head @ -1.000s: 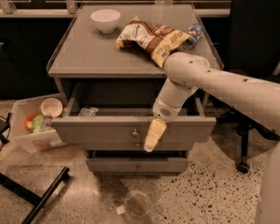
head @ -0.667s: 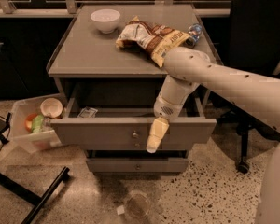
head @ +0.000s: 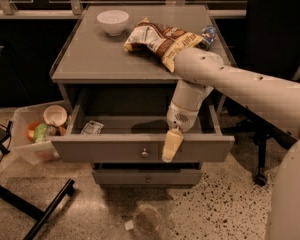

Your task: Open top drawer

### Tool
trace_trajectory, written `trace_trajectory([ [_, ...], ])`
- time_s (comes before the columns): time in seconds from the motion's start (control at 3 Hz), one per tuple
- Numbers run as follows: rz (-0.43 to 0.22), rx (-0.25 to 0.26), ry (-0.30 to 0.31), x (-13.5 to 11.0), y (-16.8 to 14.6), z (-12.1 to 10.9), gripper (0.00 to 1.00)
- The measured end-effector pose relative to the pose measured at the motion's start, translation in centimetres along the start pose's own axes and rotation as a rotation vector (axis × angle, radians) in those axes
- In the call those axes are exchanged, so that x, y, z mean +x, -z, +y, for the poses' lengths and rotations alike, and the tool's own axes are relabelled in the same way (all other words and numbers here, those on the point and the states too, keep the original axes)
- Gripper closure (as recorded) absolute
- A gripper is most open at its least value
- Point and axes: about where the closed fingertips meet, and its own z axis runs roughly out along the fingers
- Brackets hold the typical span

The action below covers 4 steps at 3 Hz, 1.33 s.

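Observation:
The top drawer (head: 115,149) of the grey cabinet stands pulled out, its wide flat front bearing a small round silver knob (head: 144,153) at its centre. A small packet (head: 92,128) lies inside it at the left. My gripper (head: 171,146) hangs from the white arm (head: 240,86) and points down over the drawer's front edge, just right of the knob. Its cream fingers (head: 172,144) lie against the drawer front, apart from the knob.
On the cabinet top (head: 90,59) stand a white bowl (head: 113,21), a chip bag (head: 162,40) and a bottle (head: 207,35). A lower drawer front (head: 120,176) shows below. A clear bin (head: 37,134) with items sits at the left, an office chair (head: 270,34) at the right, litter (head: 147,221) on the floor.
The gripper has shifted slightly outward with the drawer front. The drawer has slid further out.

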Motion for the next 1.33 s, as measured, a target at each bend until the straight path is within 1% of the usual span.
trace_trajectory([
  [0.33, 0.003, -0.003, 0.000, 0.1, 0.2, 0.0, 0.65],
  [0.67, 0.017, -0.018, 0.002, 0.5, 0.4, 0.8, 0.89],
  [1.0, 0.016, -0.020, 0.007, 0.7, 0.6, 1.4, 1.00],
  [1.33, 0.006, -0.028, 0.007, 1.0, 0.1, 1.4, 1.00],
])
